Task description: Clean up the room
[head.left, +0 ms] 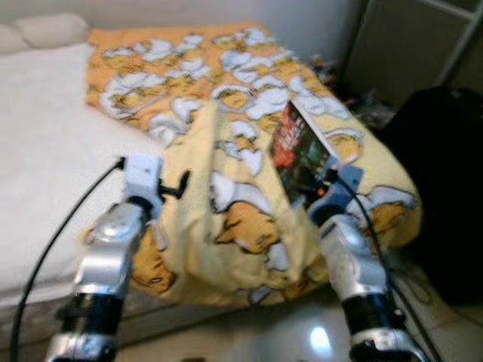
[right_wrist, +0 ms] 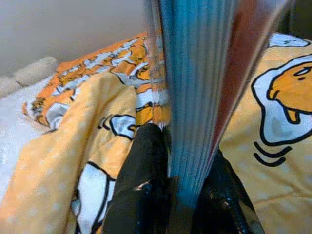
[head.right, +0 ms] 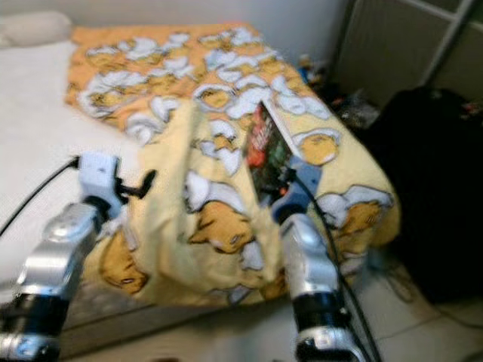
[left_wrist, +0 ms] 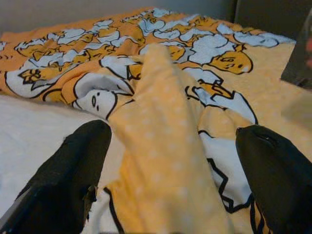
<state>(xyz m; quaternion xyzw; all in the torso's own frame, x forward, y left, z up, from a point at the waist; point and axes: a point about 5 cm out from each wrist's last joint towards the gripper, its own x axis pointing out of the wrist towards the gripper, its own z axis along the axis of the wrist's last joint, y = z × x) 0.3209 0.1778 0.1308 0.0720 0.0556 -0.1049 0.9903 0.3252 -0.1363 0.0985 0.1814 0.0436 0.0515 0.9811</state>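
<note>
An orange and yellow blanket with a cartoon egg print lies rumpled over the right half of the bed. A raised fold of it runs between the two fingers of my left gripper, which is open and wide apart at the bed's near edge. My right gripper is shut on the lower edge of a thin book with a dark red and green cover. It holds the book upright above the blanket, to the right of the fold.
The white mattress is bare on the left, with a pillow at the head. A large black bag stands right of the bed. Small clutter lies near a grey cabinet. Shiny floor is below.
</note>
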